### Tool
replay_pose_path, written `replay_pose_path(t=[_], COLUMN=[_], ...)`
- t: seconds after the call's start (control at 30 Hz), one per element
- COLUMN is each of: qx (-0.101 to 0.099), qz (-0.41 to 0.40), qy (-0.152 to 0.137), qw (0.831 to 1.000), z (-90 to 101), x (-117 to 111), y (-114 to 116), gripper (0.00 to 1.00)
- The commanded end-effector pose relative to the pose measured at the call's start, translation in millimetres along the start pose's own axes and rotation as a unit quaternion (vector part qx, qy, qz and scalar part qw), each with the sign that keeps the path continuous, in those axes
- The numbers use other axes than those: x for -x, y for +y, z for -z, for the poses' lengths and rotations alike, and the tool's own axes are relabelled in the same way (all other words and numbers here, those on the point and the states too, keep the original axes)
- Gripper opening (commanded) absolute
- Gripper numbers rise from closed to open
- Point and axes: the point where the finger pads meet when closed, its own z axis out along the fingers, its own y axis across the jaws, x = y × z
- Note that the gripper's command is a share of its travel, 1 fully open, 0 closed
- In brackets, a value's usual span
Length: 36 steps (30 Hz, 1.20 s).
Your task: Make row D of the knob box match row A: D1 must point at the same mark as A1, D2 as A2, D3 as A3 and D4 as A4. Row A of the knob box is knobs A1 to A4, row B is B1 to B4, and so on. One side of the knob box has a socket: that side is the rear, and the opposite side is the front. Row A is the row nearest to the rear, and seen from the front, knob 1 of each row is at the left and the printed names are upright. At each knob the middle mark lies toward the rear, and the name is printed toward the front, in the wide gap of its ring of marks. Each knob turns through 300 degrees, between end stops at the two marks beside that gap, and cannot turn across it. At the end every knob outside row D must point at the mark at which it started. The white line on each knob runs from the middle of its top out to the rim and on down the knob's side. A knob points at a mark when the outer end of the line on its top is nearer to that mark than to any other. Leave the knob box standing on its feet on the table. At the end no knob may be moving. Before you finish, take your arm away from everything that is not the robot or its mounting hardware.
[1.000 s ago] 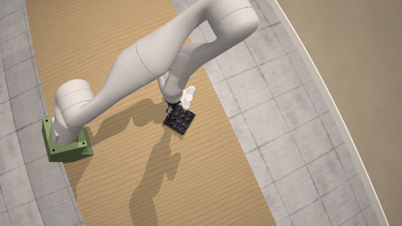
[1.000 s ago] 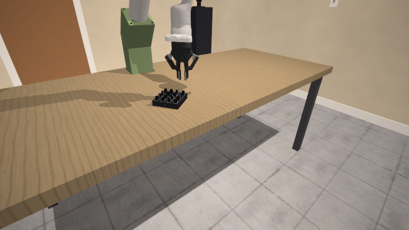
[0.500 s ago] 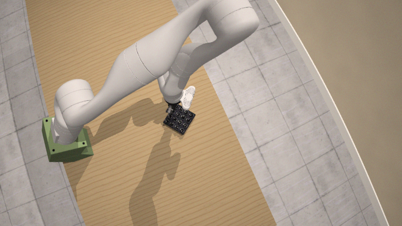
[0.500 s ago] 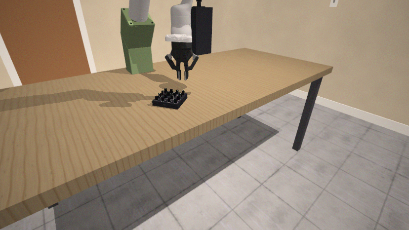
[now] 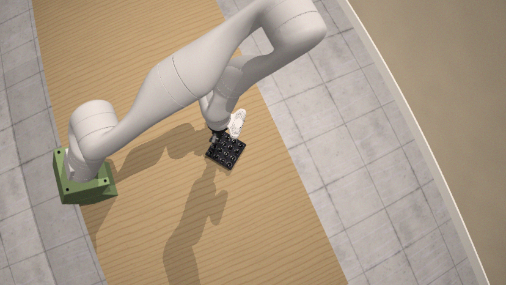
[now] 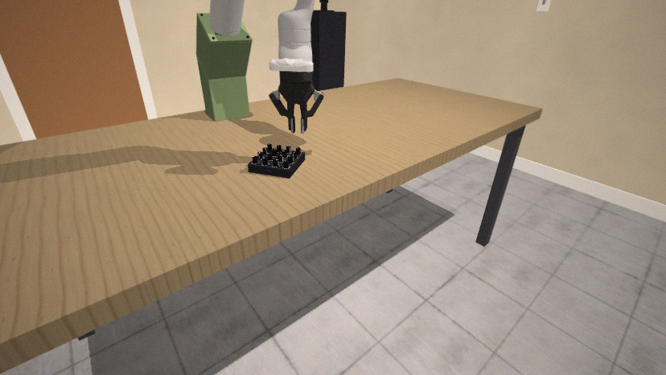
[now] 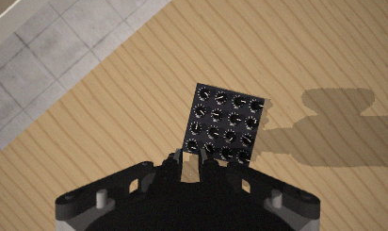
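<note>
The black knob box (image 5: 225, 150) stands flat on the wooden table, with its grid of small black knobs facing up. It also shows in the exterior view (image 6: 276, 158) and in the wrist view (image 7: 225, 124), where white lines mark the knob tops. My gripper (image 6: 298, 129) hangs point-down well above the box, over its edge nearest the arm's base. In the wrist view the fingertips sit just beside the box's lower-left corner knob. The fingers stand close together with a narrow gap, and only table shows through it. They hold nothing. The printed names are too small to read.
The arm's green pedestal (image 5: 84, 177) stands at the table's left side, also seen in the exterior view (image 6: 223, 73). A black upright box (image 6: 327, 49) stands behind the table's far edge. The table's long edge (image 5: 283, 144) runs close to the right of the knob box.
</note>
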Motion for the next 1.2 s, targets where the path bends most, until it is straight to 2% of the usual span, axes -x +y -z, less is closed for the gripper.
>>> replay_pose_path(t=[0.0,0.8,1.17], qx=[0.001,0.001,0.001], qz=[0.000,0.000,0.000], qy=[-0.001,-0.001,-0.001], qw=[1.000,1.000,1.000], z=[-3.2,-30.9,-36.7], x=[0.8,0.8,0.9], y=[1.1,1.4,1.4], gripper=[0.19,0.19,0.19])
